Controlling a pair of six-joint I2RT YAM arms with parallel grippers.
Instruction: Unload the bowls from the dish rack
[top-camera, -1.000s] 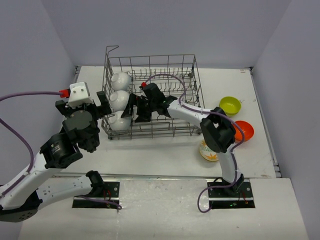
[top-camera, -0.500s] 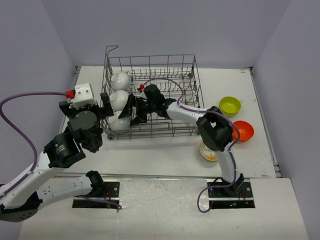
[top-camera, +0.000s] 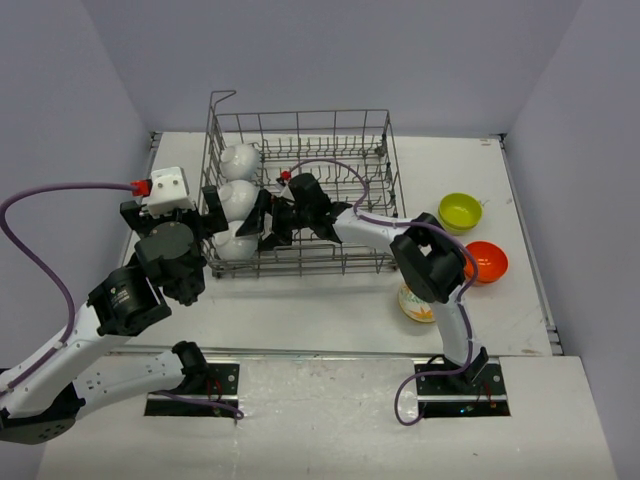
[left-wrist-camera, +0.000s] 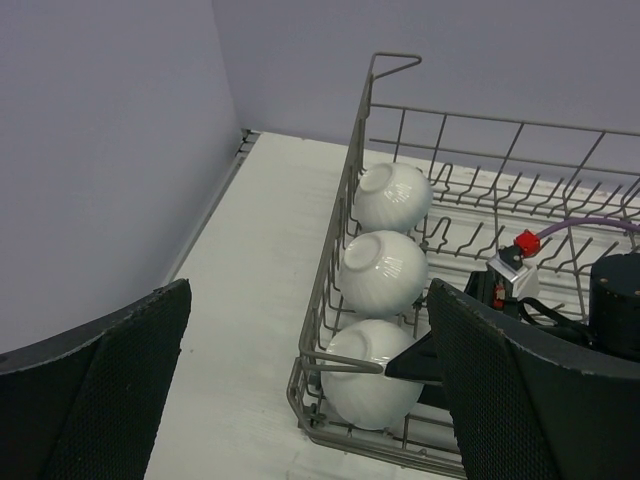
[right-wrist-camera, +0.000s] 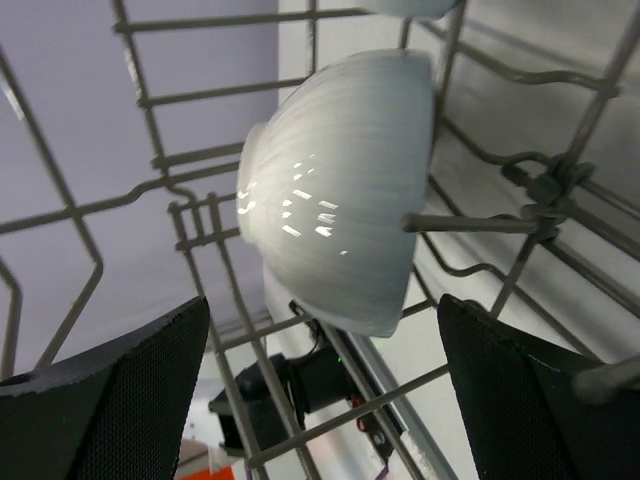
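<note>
three white bowls (top-camera: 238, 198) stand on edge in a row along the left side of the dish rack (top-camera: 330, 258), which sits toward the back of the counter (top-camera: 300, 310). the right fingers (right-wrist-camera: 110, 390) reach in from the rack's right side and are spread wide, holding nothing. in the right wrist view one ribbed white bowl leans on the wire ahead of them, centred in the gap between the two pads and touched by neither. i cannot tell which of the three it is. in the left wrist view one black tip of the right fingers lies right against the nearest bowl's side, though contact is unclear. the left fingers (left-wrist-camera: 110, 390) are also wide apart and empty. they hover outside the rack at its near left corner, so the rack's left wall and the row of bowls show in the gap between them, all beyond the tips. three more bowls sit on the counter to the right of the rack: a yellow-green bowl (top-camera: 460, 210), an orange bowl (top-camera: 492, 262) just nearer than it, and a floral bowl (top-camera: 417, 305) partly hidden under the right arm's elbow.
</note>
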